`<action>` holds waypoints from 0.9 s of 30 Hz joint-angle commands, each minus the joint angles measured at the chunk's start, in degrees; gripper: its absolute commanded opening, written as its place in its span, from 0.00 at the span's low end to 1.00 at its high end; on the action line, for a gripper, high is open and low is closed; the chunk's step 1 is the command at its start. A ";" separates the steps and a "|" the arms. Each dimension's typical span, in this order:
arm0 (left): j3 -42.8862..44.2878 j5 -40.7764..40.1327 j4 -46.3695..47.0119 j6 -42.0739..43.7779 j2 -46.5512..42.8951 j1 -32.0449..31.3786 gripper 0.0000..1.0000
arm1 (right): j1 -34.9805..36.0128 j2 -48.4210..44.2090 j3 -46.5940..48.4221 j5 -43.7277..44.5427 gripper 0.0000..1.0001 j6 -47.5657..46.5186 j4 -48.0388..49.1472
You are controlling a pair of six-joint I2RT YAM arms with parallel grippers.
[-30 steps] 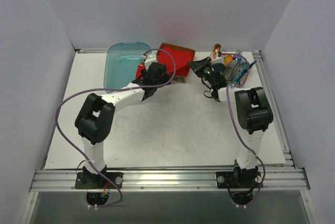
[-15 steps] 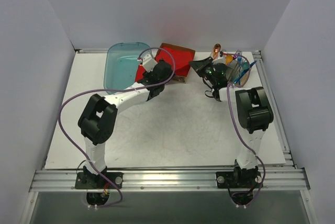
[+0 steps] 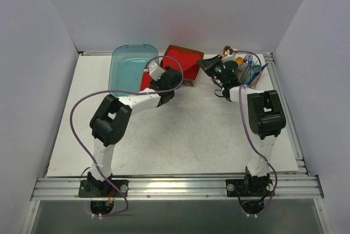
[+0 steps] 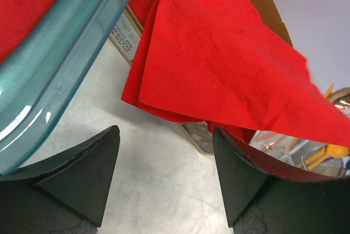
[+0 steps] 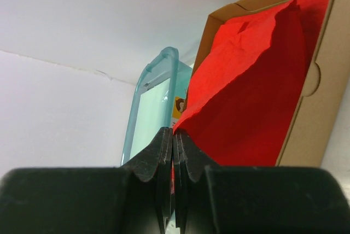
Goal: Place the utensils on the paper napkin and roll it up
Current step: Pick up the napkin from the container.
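Observation:
The paper napkin [image 4: 219, 64] is a loose red sheet spilling from the box toward my right gripper; it also shows in the top view [image 3: 145, 79]. My left gripper [image 3: 173, 76] [image 4: 167, 130] is open and empty, low over the table just in front of the napkin's hanging edge. My right gripper [image 3: 208, 64] [image 5: 174, 131] is shut, with a corner of the napkin [image 5: 219, 108] meeting its tips and red showing between the jaws. The utensils, a teal spoon [image 3: 255, 70] and a blue piece [image 3: 258, 79], stand in a holder at the far right.
The thick red stack in its brown cardboard box [image 3: 186, 59] [image 5: 311, 113] sits at the back centre. A teal plastic tray [image 3: 128, 67] [image 4: 49, 81] lies left of it. An orange spoon [image 3: 227, 52] and a yellow utensil [image 3: 239, 60] share the holder.
My left gripper has shifted only slightly back. My right gripper has shifted a little toward the back.

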 commanded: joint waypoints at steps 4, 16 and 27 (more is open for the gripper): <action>3.33 -4.56 5.63 -0.87 3.26 0.03 0.77 | -0.34 -0.26 3.52 -2.44 0.00 1.46 -1.39; -4.11 -8.08 21.15 1.32 3.01 -0.15 0.76 | -0.17 0.97 1.68 -3.84 0.00 5.16 0.72; -13.10 -11.15 31.12 3.35 -1.48 -1.20 0.77 | -0.17 2.38 2.82 -3.75 0.00 5.86 -3.33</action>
